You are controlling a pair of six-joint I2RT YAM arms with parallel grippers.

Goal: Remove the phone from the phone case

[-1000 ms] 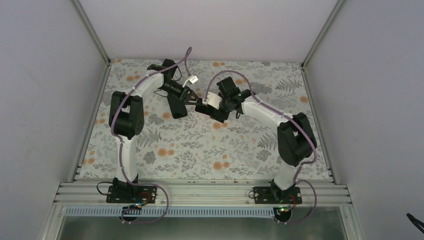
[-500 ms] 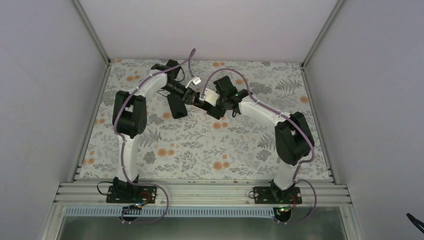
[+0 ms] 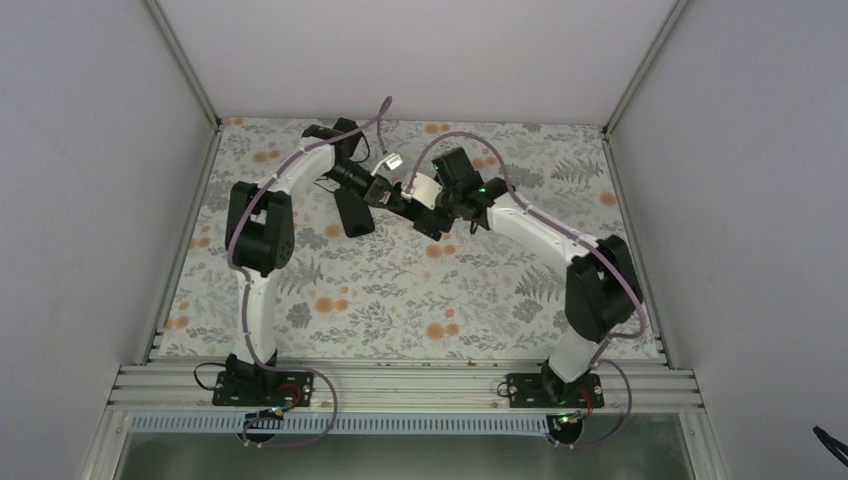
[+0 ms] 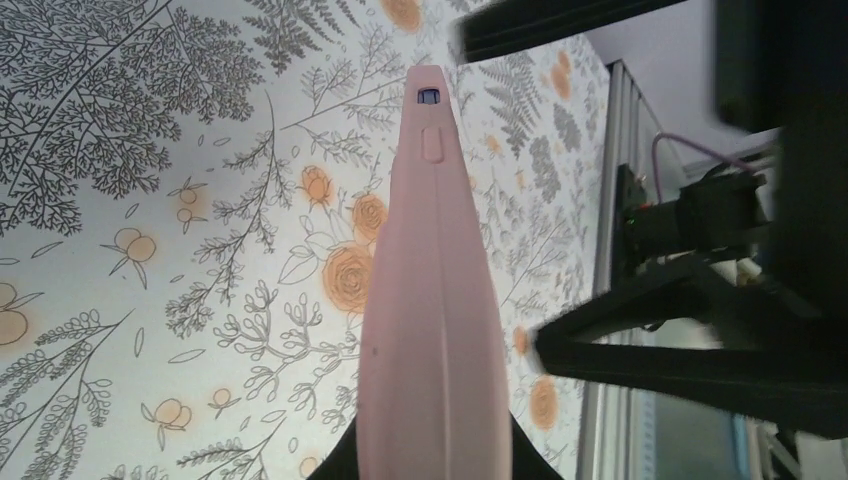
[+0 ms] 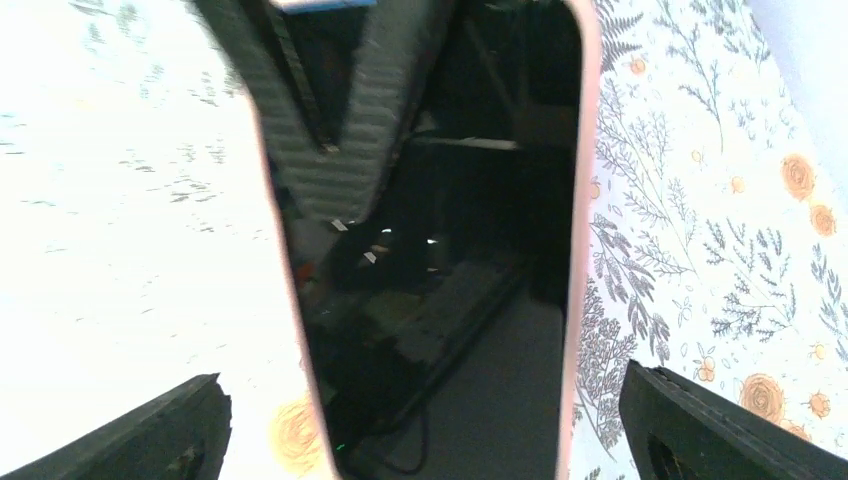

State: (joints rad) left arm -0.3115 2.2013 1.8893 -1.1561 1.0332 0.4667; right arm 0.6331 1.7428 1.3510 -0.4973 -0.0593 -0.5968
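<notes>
Slid the right pincer [image 3: 428, 214] nearer the left pincer [image 3: 378, 192] since a second before. Held the phone case [image 4: 430, 330], with the phone [image 5: 440, 300] inside, apparently clear of the table [image 4: 130, 260], clamped at one end by the left pincer; kept the right one spread wide, straddling the screen, seemingly without touching. Called, probably, for catching only the case rim and peeling one corner slowly. Showed from the left wrist just the case edge-on with its button; showed only from the right wrist the glass and the ribbed pad [image 5: 340, 150] across it.
</notes>
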